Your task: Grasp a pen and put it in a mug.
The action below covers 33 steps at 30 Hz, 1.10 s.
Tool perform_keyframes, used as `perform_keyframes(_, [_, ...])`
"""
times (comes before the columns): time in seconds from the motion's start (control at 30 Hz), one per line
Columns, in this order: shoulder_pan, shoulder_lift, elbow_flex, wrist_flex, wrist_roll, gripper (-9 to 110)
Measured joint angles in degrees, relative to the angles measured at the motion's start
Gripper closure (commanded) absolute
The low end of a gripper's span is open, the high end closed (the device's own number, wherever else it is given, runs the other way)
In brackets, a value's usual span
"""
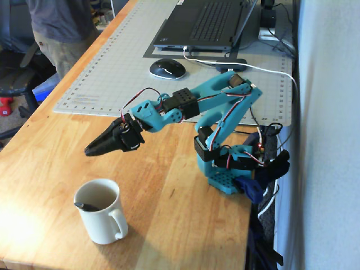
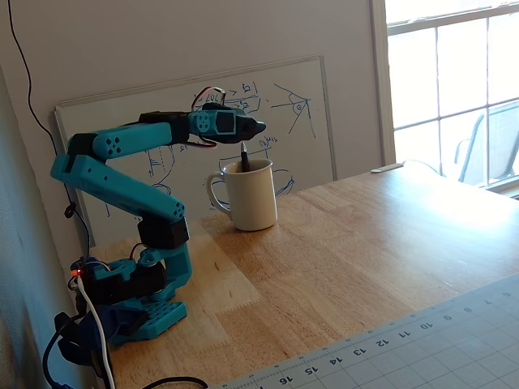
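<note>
In the fixed view from the table's far end, the mug [image 1: 102, 210] is seen at lower left on the wooden table [image 1: 169, 214], its handle turned toward the lower right. The pen [image 1: 85, 206] is lodged inside it, leaning against the left part of the rim, with only a short dark stub shown above the pale interior. The gripper [image 1: 90, 151] is found above and slightly behind the mug, well clear of its rim, with nothing held. Its fingers are brought together into a closed dark wedge that points left and a little downward. Further right, the turquoise arm [image 1: 214, 98] is stretched out almost level from its base [image 1: 230, 169] at the table's right edge, the elbow raised over the cutting mat [image 1: 112, 62].

In the other fixed view, the arm is seen at left, folded low and reaching right. The gripper [image 2: 261, 126] is closed to a point just above the mug [image 2: 250, 194]. The pen [image 2: 244, 156] is stood steeply in the mug, its long axis near upright and tilted a little left, its top poking above the rim just below the fingertips without touching them.

The placing is judged complete; only a retreat toward the base appears to be left, and a clear path is offered for it.
</note>
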Motion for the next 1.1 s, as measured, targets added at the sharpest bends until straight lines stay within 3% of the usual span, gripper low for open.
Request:
perform_keyframes(0.47, [17.40,24.87,18.98,0.00,60.29,101])
perform_keyframes(0.57, [18.81,30.15,23.99,0.88,68.99,101])
perform_keyframes(0.73, [21.36,38.14,30.15,10.37,73.21,101])
perform_keyframes(1.1, [27.60,48.52,31.38,49.92,74.27,101])
